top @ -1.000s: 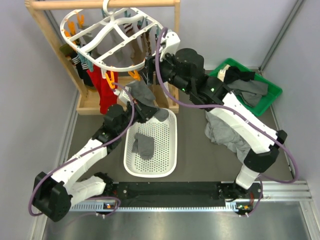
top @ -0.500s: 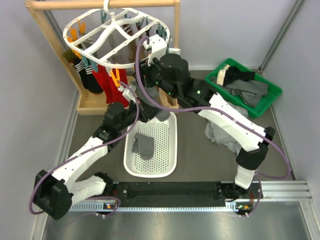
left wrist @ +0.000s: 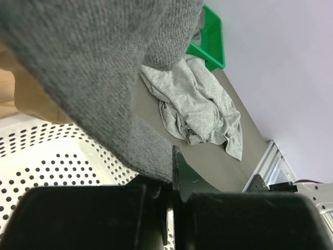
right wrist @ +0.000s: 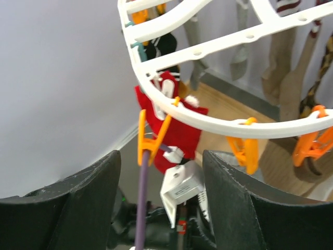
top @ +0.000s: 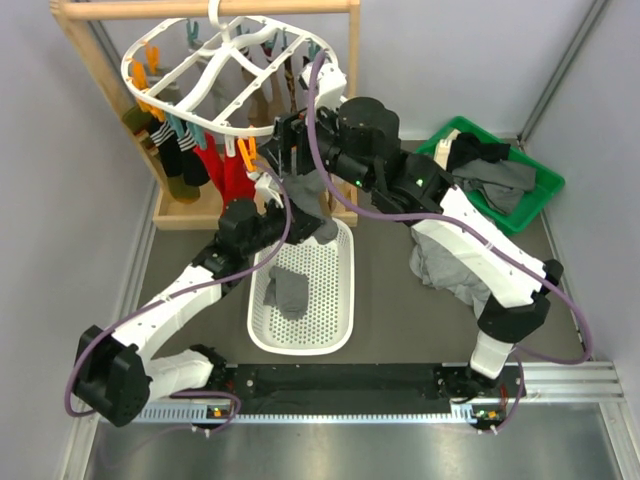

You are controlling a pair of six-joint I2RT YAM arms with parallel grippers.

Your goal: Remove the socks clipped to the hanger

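Hanger (top: 228, 72): hanging by its hook from the wooden rail stand (top: 200, 9) at the far left, with its oval tilting down toward the arms.
Clipped socks: the red sock (top: 213, 165), the black striped sock (top: 163, 140) and the brown-tan socks (top: 268, 100) are dangling under the frame, crowding the space between the stand's posts.
Grey sock (top: 308, 205): hanging over the far end of the white perforated basket (top: 330, 300); its top is running up behind the right wrist (whether a clip has it, I cannot tell).
Left gripper (left wrist: 170, 174): clamping the lower part of the grey sock, its fingers pressing together on the knit.
Right gripper (right wrist: 160, 177): its fingers are standing wide apart and holding nothing, and it is pointing about level toward the hanger's near rim, just below the orange clips (right wrist: 151, 136).
Basket contents: a second grey sock (top: 285, 290) is lying inside.
Open room: bare table is showing left of the basket, toward the wall. To the right, a grey garment heap (top: 448, 268) is lying near the basket, and the green bin (top: 545, 200) is sitting in the far right corner.
Top view only: both arms are converging beside the hanger's near edge.
Left wrist only: the sock's knit is filling the upper left of the frame, with the heap and the bin showing beyond it.
Right wrist only: the underside of the rim and the clips' jaws are showing.
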